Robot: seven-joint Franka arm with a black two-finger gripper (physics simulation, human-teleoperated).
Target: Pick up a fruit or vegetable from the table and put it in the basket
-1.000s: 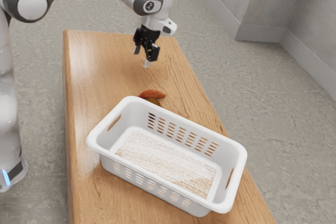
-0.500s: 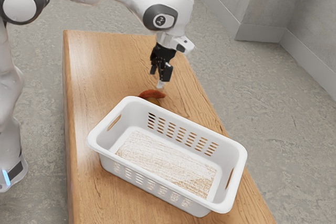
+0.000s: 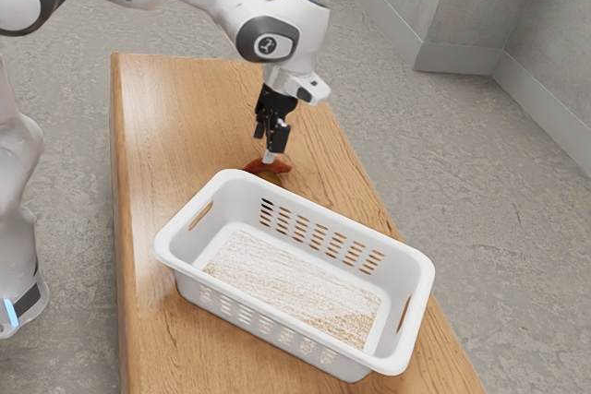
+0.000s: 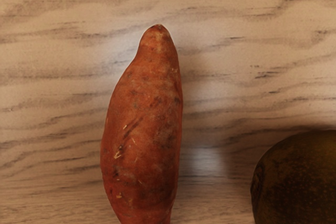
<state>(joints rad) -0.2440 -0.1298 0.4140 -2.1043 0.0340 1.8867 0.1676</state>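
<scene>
The gripper (image 3: 264,148) points downward just above the orange-red sweet potato (image 3: 281,168), its fingers apart with nothing between them. One fingertip overlaps the potato's upper edge in the exterior view. Seen from the hand, the sweet potato (image 4: 147,129) lies lengthwise on the wood, one tapered end in full sight. Beside it is a dark greenish-brown round fruit or vegetable (image 4: 299,182), cut off by the picture's corner. Behind the white basket's rim (image 3: 314,212), this dark item (image 3: 269,177) is partly hidden.
The basket has high slotted walls and stands close to both items on the wooden table (image 3: 175,126). Its rim (image 3: 226,174) rises right beside them. A long table edge runs along the exterior view's right.
My hand has come across the table to the sweet potato and lowered over it, with a small shift toward the exterior view's left in the last half second. Potato and basket have stayed put.
</scene>
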